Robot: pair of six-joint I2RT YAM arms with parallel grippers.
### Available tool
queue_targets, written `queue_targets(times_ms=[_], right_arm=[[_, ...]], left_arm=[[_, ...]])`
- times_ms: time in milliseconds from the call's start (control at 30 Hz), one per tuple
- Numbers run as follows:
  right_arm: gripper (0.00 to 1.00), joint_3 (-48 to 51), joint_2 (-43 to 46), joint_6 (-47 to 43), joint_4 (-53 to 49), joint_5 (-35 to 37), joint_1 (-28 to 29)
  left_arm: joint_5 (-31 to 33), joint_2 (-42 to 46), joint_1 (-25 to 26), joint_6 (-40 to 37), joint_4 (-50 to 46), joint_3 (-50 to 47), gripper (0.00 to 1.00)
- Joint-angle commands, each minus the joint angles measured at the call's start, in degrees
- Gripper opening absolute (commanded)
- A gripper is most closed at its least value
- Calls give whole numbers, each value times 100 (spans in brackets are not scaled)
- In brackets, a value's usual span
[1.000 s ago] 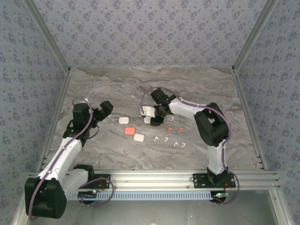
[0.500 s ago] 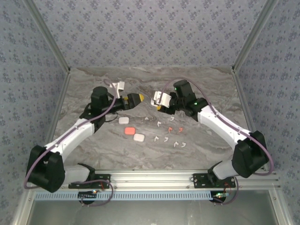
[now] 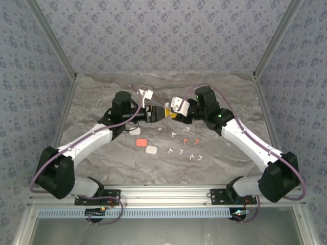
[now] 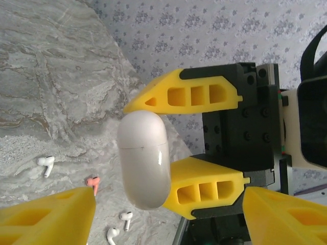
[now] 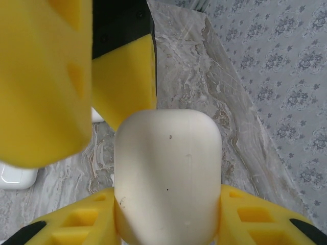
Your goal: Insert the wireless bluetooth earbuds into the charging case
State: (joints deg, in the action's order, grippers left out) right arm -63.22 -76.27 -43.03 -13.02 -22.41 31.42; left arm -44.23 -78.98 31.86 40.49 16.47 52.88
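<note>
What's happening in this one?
The right gripper holds a white charging case clamped in the air over the middle of the table, its lid shut. The left gripper faces it, open, with its fingers spread to either side of the case. The earbuds lie loose on the table, near an orange case and another white case.

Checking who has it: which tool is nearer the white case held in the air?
Right. The right tool is shut on the white case, a finger on each side. The left tool is open, its fingers spread wide either side of the case, not closed on it.
</note>
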Motion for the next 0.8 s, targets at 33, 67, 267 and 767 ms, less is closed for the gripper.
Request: queue_targets(times_ms=[33, 67, 267, 767], right_arm=[[35, -146, 69, 89, 23, -141, 62], [35, -160, 61, 78, 2, -155, 76], [35, -182, 34, 71, -41, -178, 140], [45, -357, -43, 126, -411, -131, 225]], left_arm=[[-165, -49, 77, -133, 26, 258, 70], [-161, -64, 88, -135, 18, 266, 68], [-95, -174, 128, -21, 172, 261, 57], [34, -265, 161, 64, 315, 227, 23]])
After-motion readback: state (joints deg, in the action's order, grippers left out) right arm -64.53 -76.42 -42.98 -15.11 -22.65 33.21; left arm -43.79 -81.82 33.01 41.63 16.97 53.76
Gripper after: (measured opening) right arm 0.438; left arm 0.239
